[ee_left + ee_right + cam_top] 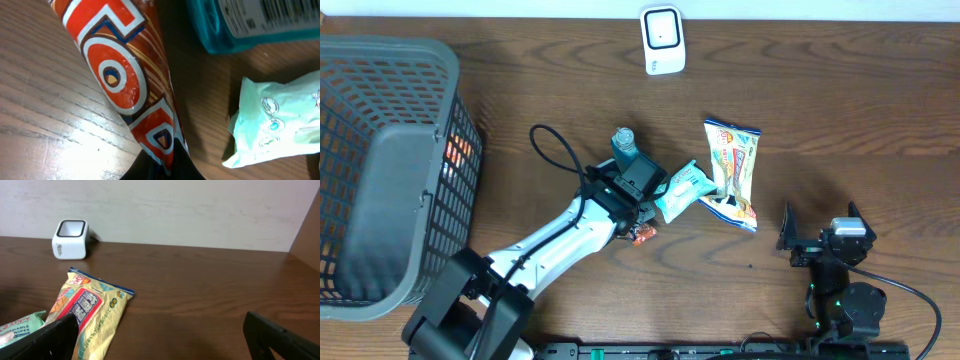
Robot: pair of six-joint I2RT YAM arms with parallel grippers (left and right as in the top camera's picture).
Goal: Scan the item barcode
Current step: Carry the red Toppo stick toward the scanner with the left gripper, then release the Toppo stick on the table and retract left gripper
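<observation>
My left gripper point(635, 222) point(160, 166) is shut on the end of a red, orange and white patterned snack wrapper point(120, 75), which shows as a small orange bit point(642, 236) under the wrist in the overhead view. The wrapper slants away from the jaws over the wood. The white scanner point(662, 40) point(70, 239) stands at the table's far edge. My right gripper point(825, 238) point(165, 345) is open near the front right with nothing between its fingers.
A teal bottle point(625, 146) point(240, 25) with a barcode label lies just beyond the left gripper. A mint wipes packet point(680, 190) point(280, 125) and a yellow snack bag point(735, 170) point(92, 315) lie mid-table. A grey mesh basket point(460, 120) fills the left side.
</observation>
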